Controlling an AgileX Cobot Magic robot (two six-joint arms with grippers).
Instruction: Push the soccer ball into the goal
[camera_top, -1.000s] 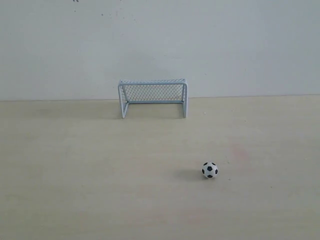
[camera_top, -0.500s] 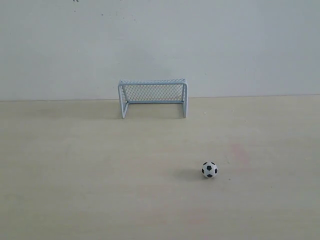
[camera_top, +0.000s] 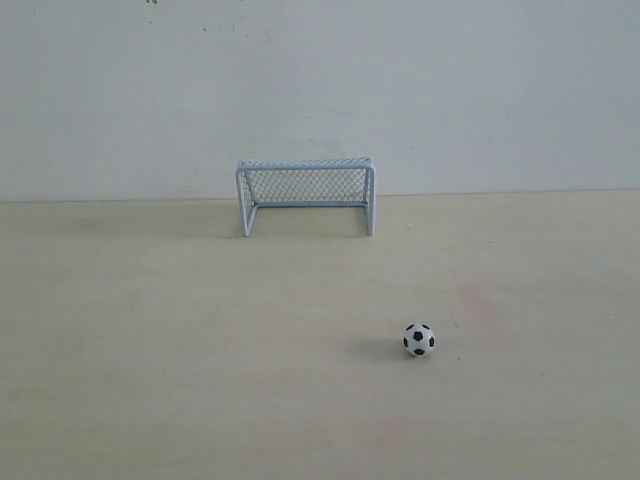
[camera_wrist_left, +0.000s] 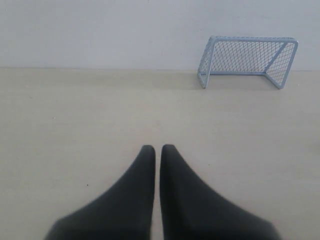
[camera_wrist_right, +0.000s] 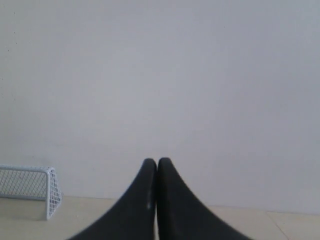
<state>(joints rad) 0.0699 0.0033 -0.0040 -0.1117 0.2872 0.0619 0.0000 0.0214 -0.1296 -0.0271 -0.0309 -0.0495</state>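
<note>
The soccer ball (camera_top: 420, 340), small and white with black patches, rests on the pale table to the right of centre in the exterior view. The goal (camera_top: 306, 195), a pale frame with mesh netting, stands at the back by the wall, its mouth facing forward. The goal also shows in the left wrist view (camera_wrist_left: 248, 61) and at the edge of the right wrist view (camera_wrist_right: 31, 190). My left gripper (camera_wrist_left: 157, 148) is shut with nothing in it, well above bare table. My right gripper (camera_wrist_right: 157, 162) is shut and empty, raised toward the wall. Neither gripper shows in the exterior view.
A light grey wall (camera_top: 320, 90) runs behind the table just past the goal. The pale wooden tabletop (camera_top: 160, 330) stretches between ball and goal.
</note>
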